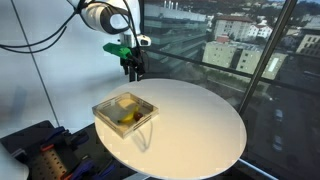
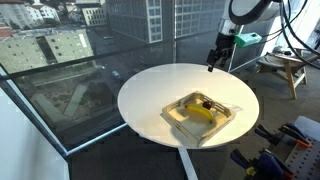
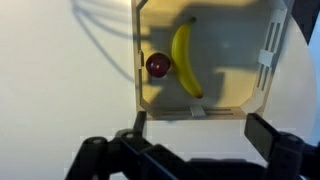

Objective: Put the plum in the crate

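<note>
Since the plum (image 3: 157,66) lies inside the crate (image 3: 262,75) just beside the banana (image 3: 183,62), I judge all that remains is backing the gripper (image 3: 195,140), open and empty, off without clipping the walls. In both exterior views the plum is small but visible, and the wrist view cuts off the crate's far edge.

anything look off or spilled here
Nothing stands out. The plum lies inside the crate beside the banana, and the crate sits flat on the table with nothing spilled around it. The gripper hangs clear of the crate, fingers open and empty.
</note>
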Action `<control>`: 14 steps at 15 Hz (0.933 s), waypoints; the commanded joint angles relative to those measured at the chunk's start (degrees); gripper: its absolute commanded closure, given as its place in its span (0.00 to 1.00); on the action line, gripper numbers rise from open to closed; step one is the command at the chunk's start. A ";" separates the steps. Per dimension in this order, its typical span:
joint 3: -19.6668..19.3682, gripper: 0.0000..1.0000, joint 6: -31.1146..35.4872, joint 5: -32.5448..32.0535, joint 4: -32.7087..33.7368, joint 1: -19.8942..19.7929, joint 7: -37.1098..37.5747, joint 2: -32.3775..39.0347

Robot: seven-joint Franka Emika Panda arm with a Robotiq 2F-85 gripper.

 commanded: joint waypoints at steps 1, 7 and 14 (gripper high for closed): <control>0.32 0.00 -1.62 -0.34 -2.16 0.41 0.80 -4.05; 0.90 0.00 -2.64 -0.15 -4.03 1.06 0.86 -7.43; 1.13 0.00 -4.17 -0.01 -6.64 1.74 0.95 -12.47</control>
